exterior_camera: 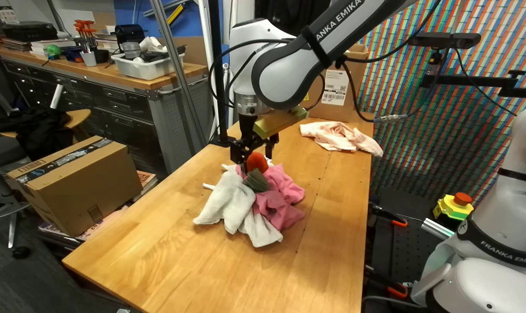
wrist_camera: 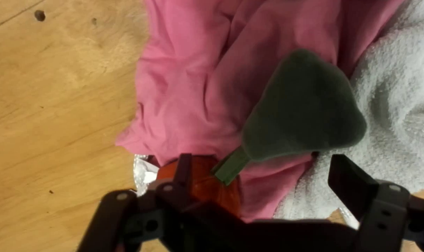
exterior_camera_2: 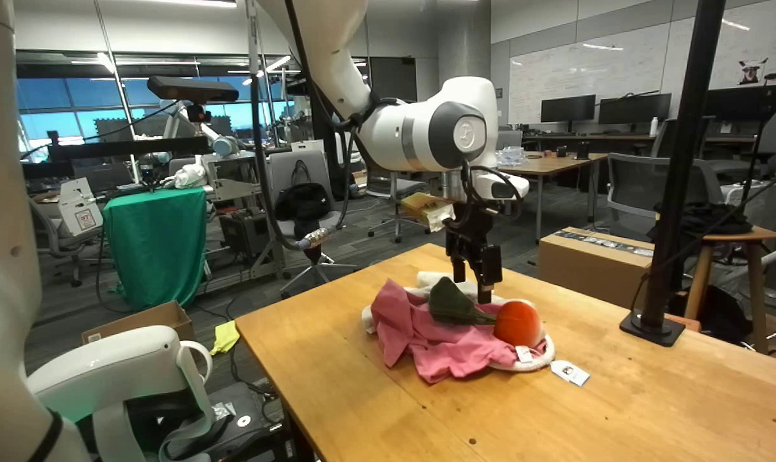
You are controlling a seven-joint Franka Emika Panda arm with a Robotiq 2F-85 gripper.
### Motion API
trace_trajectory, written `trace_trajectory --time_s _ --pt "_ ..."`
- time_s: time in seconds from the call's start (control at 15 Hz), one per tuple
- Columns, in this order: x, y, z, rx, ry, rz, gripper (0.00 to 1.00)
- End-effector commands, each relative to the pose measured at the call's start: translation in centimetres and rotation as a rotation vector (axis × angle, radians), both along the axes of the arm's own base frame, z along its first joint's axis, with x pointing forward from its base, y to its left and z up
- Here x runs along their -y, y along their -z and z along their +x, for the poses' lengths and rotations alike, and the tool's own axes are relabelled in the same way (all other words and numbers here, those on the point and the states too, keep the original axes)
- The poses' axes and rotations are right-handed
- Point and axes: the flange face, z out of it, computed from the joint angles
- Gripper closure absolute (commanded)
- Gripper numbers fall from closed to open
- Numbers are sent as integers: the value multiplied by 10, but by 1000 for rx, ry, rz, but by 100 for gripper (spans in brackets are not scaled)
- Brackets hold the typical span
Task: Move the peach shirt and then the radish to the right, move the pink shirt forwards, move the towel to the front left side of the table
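The radish's orange-red body (exterior_camera_2: 515,324) and dark green top (exterior_camera_2: 451,303) lie on the pink shirt (exterior_camera_2: 449,353), which is bunched on the table (exterior_camera: 228,274). Alongside and partly under the pink shirt spreads the off-white towel (exterior_camera: 228,198). The peach shirt (exterior_camera: 339,137) lies crumpled by itself near the table's far end in an exterior view. My gripper (wrist_camera: 262,166) points down over the pile, jaws wide apart, holding nothing. In the wrist view its left finger overlaps the red body; whether they touch I cannot tell. The right finger (wrist_camera: 352,182) is over the towel.
A cardboard box (exterior_camera: 356,82) stands behind the peach shirt. A black pole's base (exterior_camera_2: 652,328) is fixed at the table edge. A white tag (exterior_camera_2: 570,372) lies beside the pile. A second white arm (exterior_camera: 493,226) stands past the table's long edge.
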Motion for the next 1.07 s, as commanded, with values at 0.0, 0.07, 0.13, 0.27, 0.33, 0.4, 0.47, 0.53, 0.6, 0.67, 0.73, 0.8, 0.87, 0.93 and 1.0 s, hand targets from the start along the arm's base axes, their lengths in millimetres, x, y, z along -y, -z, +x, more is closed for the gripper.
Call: trace_trajectory --time_s 0.0,0.07,0.13,0.27,0.33,0.4,0.47,0.53,0.6,0.67,0.73,0.8,0.87,0.93,1.0 --pt "4 2 5 12 34 -19 0" --pt "6 4 5 9 36 -21 0" --pt "6 5 5 6 40 -21 0" --pt "6 9 5 1 45 -23 0" --pt "7 12 4 -4 47 -24 0" --pt "7 15 4 -11 50 -26 0" --pt "7 17 3 -13 52 -25 0" --pt "8 19 3 -17 56 -23 0" --pt "8 21 3 -20 57 -24 0" --pt "9 22 3 -21 57 -27 0" --pt "11 23 3 -23 59 -28 0" --pt "12 24 3 -23 59 -27 0" --pt "13 24 3 -25 61 -27 25" --pt "14 24 3 -24 62 -27 27" --pt "15 24 3 -23 62 -28 34"
